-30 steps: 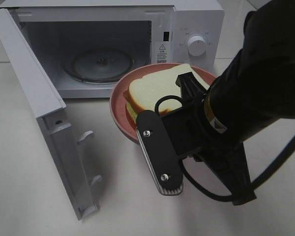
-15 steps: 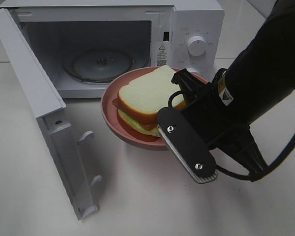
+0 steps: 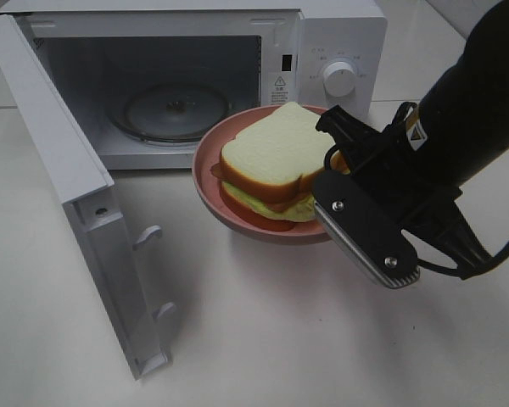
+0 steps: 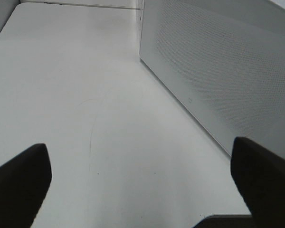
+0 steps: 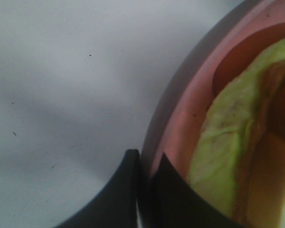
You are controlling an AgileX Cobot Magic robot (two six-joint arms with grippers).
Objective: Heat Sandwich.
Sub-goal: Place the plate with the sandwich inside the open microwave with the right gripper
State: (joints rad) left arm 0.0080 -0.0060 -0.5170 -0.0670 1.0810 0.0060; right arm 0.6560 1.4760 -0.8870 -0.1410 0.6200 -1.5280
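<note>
This looks like a mock kitchen corner set up on a robot test bench, though the tight framing shows little beyond the tabletop. A white microwave (image 3: 339, 38) with its door (image 3: 68, 186) swung open, a glass turntable (image 3: 176, 108) and a dial (image 3: 340, 78) stands on a plain white table (image 3: 263, 339). Beside it are a sandwich (image 3: 276, 153) on a pink plate (image 3: 202, 170) and a black robot arm (image 3: 483, 102).
</note>
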